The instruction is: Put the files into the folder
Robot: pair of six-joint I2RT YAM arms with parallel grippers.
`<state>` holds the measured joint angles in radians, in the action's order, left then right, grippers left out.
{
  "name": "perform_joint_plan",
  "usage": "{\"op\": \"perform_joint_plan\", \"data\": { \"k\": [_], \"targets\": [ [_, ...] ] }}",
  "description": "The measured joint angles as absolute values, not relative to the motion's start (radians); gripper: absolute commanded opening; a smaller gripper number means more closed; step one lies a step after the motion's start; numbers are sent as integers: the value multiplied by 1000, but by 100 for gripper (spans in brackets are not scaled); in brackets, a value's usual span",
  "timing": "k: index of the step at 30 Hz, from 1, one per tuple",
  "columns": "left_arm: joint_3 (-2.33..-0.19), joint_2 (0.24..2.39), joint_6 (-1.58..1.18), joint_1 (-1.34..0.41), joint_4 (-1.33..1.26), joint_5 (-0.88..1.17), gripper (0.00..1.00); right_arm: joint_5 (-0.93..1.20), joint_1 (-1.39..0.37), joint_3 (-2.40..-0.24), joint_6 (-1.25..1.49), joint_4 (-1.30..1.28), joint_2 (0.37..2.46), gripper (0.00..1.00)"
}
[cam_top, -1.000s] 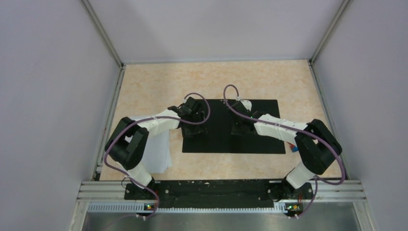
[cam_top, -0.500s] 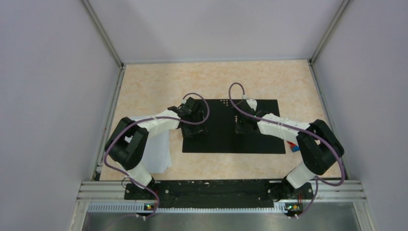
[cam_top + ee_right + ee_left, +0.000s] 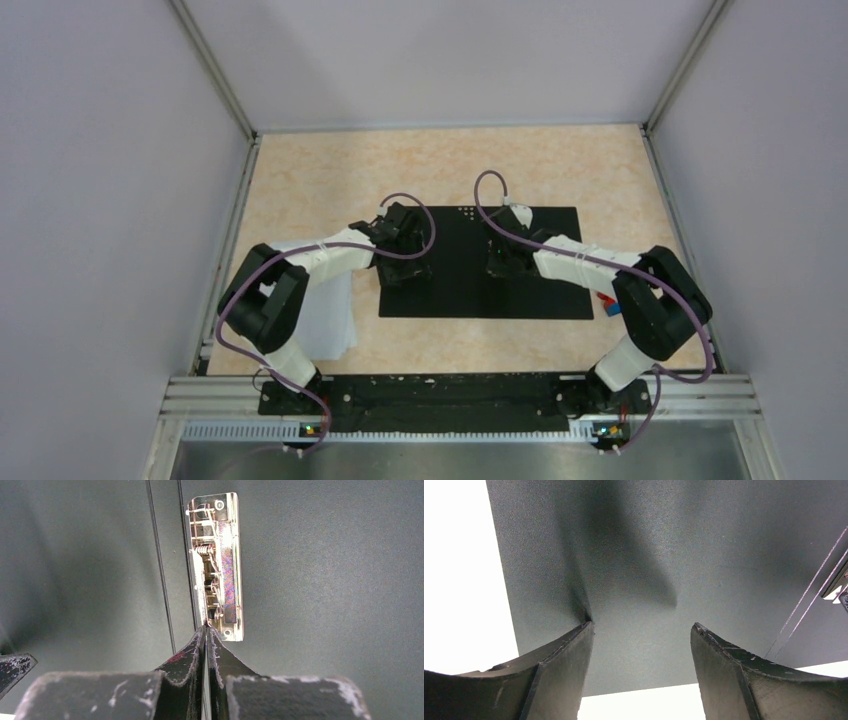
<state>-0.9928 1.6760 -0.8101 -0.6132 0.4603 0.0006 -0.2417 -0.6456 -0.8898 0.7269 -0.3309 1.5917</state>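
Note:
The folder [image 3: 560, 262] lies open and flat on the table, black inside up. My left gripper [image 3: 400, 262] is open and empty just above the near left corner of the left cover [image 3: 674, 540]. My right gripper [image 3: 500, 262] is shut over the spine. In the right wrist view its tips [image 3: 206, 629] touch the near end of the metal spine clip [image 3: 220, 565]; nothing shows between the fingers. The files [image 3: 325, 305], a stack of white sheets, lie left of the folder, partly under my left arm.
A small red-and-blue toy block [image 3: 607, 305] lies by the folder's near right corner, beside my right arm. Grey walls close in the table on the left, right and far sides. A metal rail [image 3: 460, 392] runs along the near edge.
My right gripper has shifted a little toward the far side along the spine, up to the clip. My left arm, the folder and the files have not moved.

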Motion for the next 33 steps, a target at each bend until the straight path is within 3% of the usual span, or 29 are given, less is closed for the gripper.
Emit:
{"op": "perform_joint_plan", "data": {
  "k": [33],
  "targets": [
    [-999, 1681, -810, -616, 467, -8, 76, -278, -645, -900, 687, -376, 1591, 17]
  ]
}}
